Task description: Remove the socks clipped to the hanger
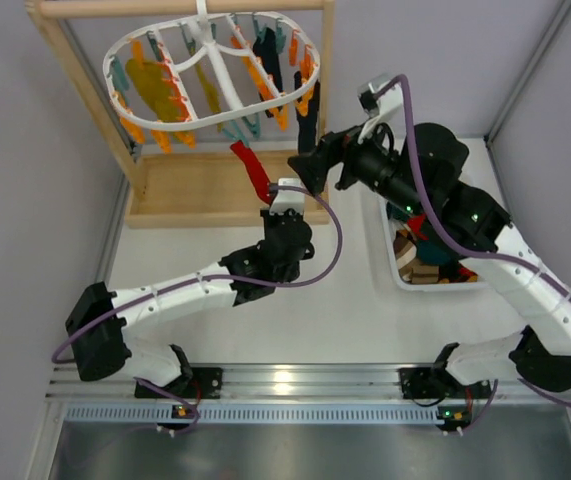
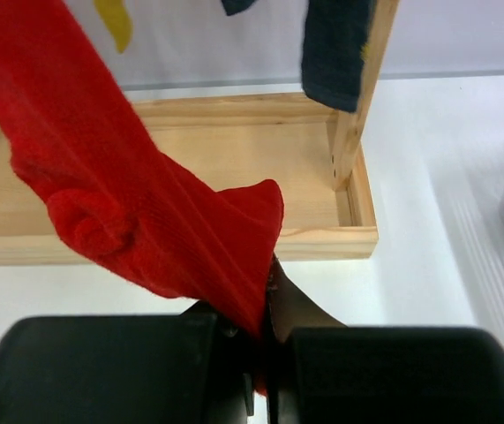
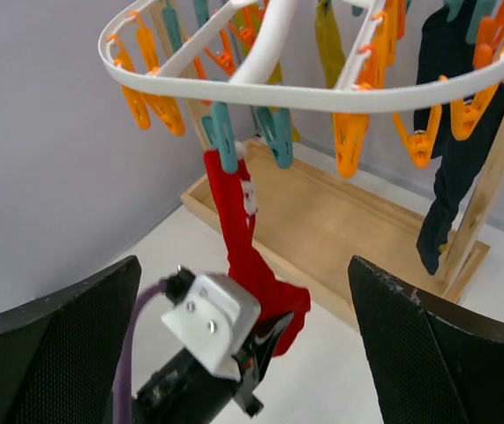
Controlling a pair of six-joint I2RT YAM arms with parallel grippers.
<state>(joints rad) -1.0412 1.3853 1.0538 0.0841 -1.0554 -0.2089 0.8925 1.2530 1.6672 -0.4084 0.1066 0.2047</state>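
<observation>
Two claws are at work near the wooden frame [image 1: 205,190]. The left claw [image 1: 268,193] is closed tight on the lower end of the red sock [image 2: 128,177], with fabric bunched just above its jaws. From there the sock runs up at a slant to a teal clip [image 3: 223,141] on the hanger [image 1: 195,125], where its top is still pinned. The right claw [image 1: 310,165] hangs beside it with its fingers [image 3: 57,344] spread wide, gripping nothing. Further along the white ring, mustard socks [image 1: 155,85] and a dark sock [image 3: 455,168] dangle from orange and teal clips. A white basket [image 1: 395,270] holding fabric sits on the bench [image 1: 365,320] to the right.
</observation>
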